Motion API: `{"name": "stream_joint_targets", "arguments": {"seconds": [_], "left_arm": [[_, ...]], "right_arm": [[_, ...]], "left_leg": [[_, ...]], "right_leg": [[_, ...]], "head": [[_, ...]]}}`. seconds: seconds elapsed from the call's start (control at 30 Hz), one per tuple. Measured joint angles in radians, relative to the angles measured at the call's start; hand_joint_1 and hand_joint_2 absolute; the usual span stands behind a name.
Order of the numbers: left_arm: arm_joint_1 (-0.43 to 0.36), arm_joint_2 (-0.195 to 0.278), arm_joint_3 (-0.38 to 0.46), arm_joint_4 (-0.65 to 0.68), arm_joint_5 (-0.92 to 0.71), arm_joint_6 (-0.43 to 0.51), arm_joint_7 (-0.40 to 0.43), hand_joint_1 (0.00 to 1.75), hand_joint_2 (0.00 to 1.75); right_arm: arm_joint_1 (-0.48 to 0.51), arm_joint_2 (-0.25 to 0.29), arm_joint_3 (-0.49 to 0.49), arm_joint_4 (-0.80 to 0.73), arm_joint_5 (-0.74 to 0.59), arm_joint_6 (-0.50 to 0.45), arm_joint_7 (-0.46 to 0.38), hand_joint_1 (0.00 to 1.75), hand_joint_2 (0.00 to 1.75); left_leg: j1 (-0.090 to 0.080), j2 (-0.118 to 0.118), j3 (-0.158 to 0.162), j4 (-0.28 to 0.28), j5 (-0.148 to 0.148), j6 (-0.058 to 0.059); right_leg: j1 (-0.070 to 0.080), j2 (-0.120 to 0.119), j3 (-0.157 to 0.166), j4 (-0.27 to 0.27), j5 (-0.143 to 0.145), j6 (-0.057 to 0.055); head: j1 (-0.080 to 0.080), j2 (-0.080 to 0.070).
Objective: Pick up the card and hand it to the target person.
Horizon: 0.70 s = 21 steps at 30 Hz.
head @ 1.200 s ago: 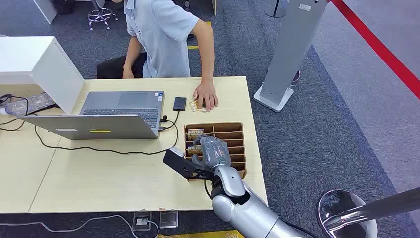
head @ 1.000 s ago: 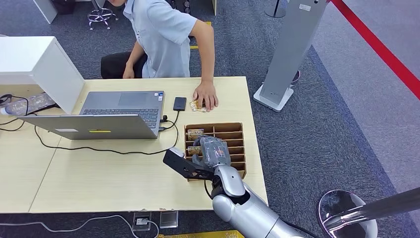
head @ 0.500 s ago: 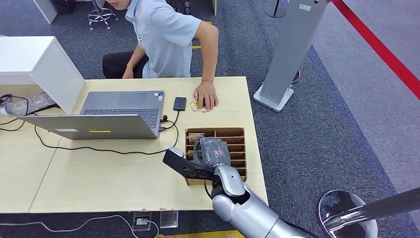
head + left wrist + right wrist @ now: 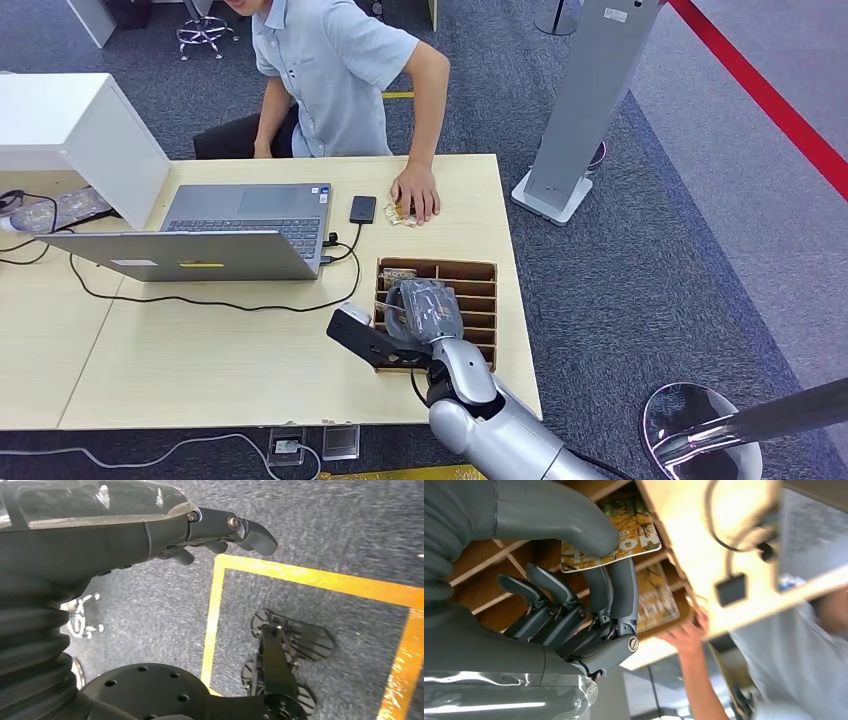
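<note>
We see our right hand (image 4: 425,308) over the wooden rack (image 4: 482,300) on the desk (image 4: 200,350). In the right wrist view, its thumb and fingers (image 4: 624,587) pinch a card (image 4: 629,542) with yellow leaves on it, right at the rack's slots. Another card (image 4: 656,602) lies in a slot beside it. A person (image 4: 335,75) sits across the desk with a hand (image 4: 415,192) resting on a card (image 4: 397,213) near a phone (image 4: 363,209) and a laptop (image 4: 215,240). Our left hand (image 4: 150,525) hangs over the floor, fingers partly curled, holding nothing.
</note>
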Motion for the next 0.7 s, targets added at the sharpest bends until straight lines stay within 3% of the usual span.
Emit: {"name": "stream_joint_targets", "arguments": {"seconds": [0.17, 0.3, 0.4, 0.53, 0.7], "left_arm": [[0.002, -0.003, 0.0, 0.0, 0.0, 0.004, -0.004, 0.0, 1.75], [0.004, -0.005, 0.0, 0.0, -0.004, 0.003, -0.007, 0.0, 1.75], [0.004, -0.005, 0.0, 0.0, -0.007, 0.002, -0.007, 0.0, 1.75], [0.004, -0.005, 0.0, 0.0, -0.012, 0.002, -0.001, 0.0, 1.75], [0.003, -0.005, 0.0, 0.0, -0.027, 0.0, 0.01, 0.0, 1.75]], "right_arm": [[0.046, -0.007, -0.025, -0.041, -0.016, -0.236, -0.244, 1.75, 1.75], [0.11, -0.004, -0.083, -0.104, -0.027, -0.284, -0.49, 1.75, 1.75], [0.158, 0.008, -0.141, -0.144, -0.039, -0.285, -0.599, 1.75, 1.75], [0.185, 0.02, -0.2, -0.164, -0.066, -0.285, -0.62, 1.75, 1.75], [0.136, 0.024, -0.215, -0.129, -0.157, -0.266, -0.469, 1.75, 1.75]], "left_leg": [[0.0, 0.0, -0.001, 0.0, 0.0, 0.0], [0.0, 0.0, -0.001, 0.0, 0.0, 0.0], [0.0, 0.0, -0.001, 0.0, 0.0, 0.0], [0.0, 0.0, -0.001, 0.0, 0.0, 0.0], [0.0, 0.0, -0.001, 0.0, 0.0, 0.0]], "right_leg": [[0.0, 0.0, -0.001, 0.0, 0.0, 0.0], [0.0, 0.0, -0.001, 0.0, 0.0, 0.0], [0.0, 0.0, -0.001, 0.0, 0.0, 0.0], [0.0, 0.0, 0.0, 0.0, 0.0, 0.0], [0.0, 0.0, 0.0, 0.0, 0.0, 0.0]], "head": [[0.0, 0.0], [0.001, 0.0], [0.001, 0.0], [0.0, 0.0], [0.001, 0.0]]}}
